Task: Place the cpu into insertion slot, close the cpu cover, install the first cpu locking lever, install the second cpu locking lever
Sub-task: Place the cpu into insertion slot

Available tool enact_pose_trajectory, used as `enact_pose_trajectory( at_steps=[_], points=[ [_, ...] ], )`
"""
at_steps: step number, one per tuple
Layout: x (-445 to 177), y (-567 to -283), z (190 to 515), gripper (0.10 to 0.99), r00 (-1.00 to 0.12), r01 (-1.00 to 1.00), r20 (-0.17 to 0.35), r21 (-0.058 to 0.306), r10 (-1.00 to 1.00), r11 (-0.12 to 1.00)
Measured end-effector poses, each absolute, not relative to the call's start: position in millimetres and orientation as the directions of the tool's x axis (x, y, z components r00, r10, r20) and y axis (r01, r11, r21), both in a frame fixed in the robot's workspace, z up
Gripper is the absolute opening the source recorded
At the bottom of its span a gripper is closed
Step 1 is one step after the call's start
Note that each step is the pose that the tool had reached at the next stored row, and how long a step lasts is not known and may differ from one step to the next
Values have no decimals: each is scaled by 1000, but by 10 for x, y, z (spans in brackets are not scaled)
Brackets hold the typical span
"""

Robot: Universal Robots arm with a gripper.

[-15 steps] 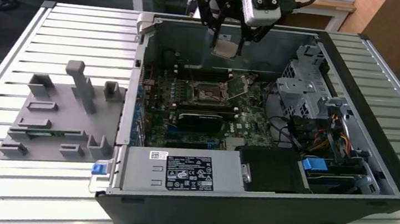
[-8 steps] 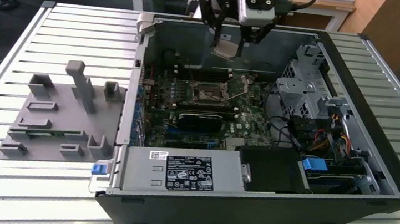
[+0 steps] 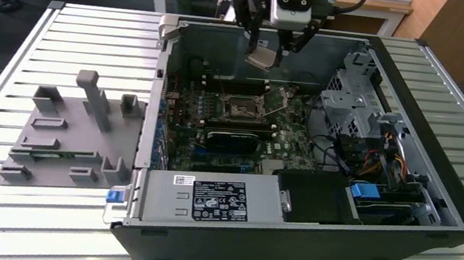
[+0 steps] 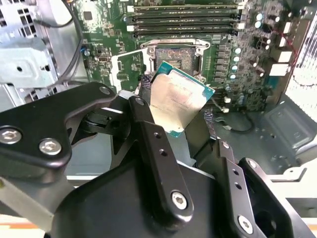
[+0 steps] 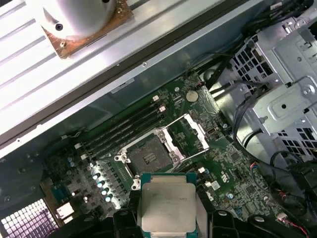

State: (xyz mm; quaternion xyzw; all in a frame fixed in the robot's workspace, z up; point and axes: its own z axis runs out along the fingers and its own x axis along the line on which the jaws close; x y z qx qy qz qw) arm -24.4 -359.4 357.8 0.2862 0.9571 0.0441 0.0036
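**Step in hand: placing the chip.** The claw (image 3: 268, 53) is clamped on the cpu (image 3: 262, 59), with one finger (image 4: 148, 131) on each of two opposite edges. In the exterior view the chip hangs in the air inside the open computer case (image 3: 290, 239), well above the green board (image 3: 295, 140) and apart from the socket (image 3: 241, 107).

**State of the socket.** In the first wrist view the socket (image 5: 148, 157) is empty. The cover (image 5: 190, 135) appears swung open beside it. No part of the task is complete yet.

**Orientation of the chip.** The chip is square, so it has no true long axis. In both wrist views its pale metal top (image 4: 178, 101) faces the cameras. In the exterior view it looks tilted rather than level with the board. In the second wrist view one corner points toward the socket (image 4: 173, 54).

**Requirement, as judged.** Seating calls for the chip to be flat, centred over the socket and square to its edges. Keying marks cannot be made out.
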Motion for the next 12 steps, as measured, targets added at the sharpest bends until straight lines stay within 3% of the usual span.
enact_pose_trajectory(
  at_steps=[12],
  points=[
    [-244,-3593,3573,525,-733,679,16,84,680,729]
  ],
)
